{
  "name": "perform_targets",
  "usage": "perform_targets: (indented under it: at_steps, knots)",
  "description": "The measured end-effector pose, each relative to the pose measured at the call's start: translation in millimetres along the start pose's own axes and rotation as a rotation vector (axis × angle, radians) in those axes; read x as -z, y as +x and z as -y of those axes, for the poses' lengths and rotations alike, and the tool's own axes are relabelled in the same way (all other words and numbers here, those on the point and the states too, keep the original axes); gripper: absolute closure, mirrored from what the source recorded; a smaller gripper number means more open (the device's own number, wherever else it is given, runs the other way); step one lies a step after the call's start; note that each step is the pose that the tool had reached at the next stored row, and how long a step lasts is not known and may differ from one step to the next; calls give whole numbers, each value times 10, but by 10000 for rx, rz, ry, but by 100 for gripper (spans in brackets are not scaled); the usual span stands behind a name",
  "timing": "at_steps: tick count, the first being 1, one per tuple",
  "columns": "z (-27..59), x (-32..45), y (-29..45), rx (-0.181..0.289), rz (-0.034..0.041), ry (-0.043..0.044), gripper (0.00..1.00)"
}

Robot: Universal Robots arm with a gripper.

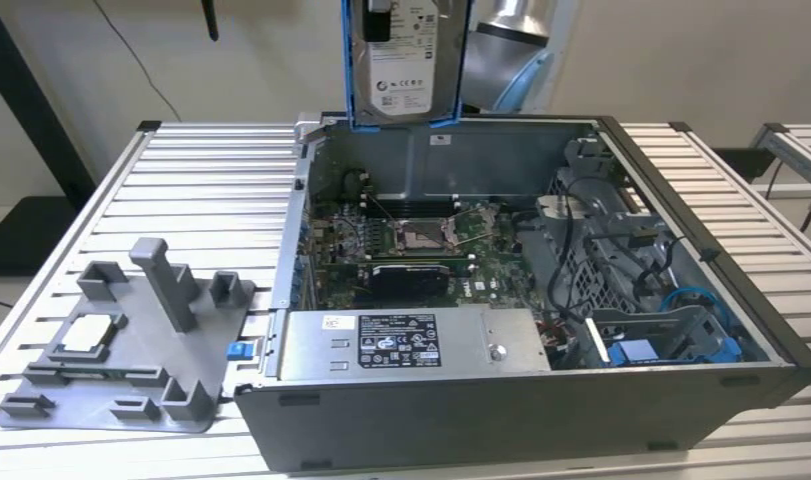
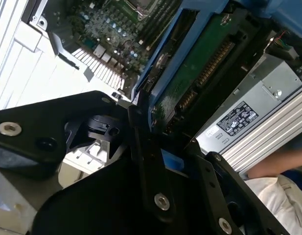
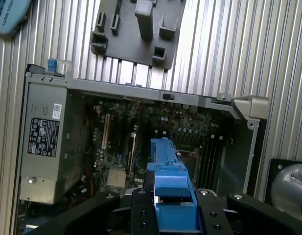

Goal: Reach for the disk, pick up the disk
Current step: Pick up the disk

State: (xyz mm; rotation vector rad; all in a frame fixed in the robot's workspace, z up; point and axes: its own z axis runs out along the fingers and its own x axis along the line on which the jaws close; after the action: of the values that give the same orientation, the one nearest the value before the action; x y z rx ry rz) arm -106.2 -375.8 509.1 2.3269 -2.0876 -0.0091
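Aloft, disk (image 1: 402, 50): label (image 1: 405, 85) in exterior view, circuit board (image 2: 199, 66) in second wrist view

One flat silver-grey disk in bright blue plastic bracket (image 1: 402, 60), upper end cut off by the exterior view's top edge, one end hidden behind black pincer (image 2: 173, 164) in second wrist view; person's pale sleeve (image 2: 283, 191), edge-cropped.

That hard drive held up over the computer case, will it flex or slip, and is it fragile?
Probably stiff: the disk hangs flat and straight above the case. Likely dense for its size, given the metal body. Its blue bracket looks smooth plastic, so it may slip; the bare circuit board suggests fragility.
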Motion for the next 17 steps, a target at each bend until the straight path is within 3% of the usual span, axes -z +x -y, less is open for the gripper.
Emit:
perform_targets:
  at_steps: [17]
  knots:
    - [362,5,39,-1,0,0,100]
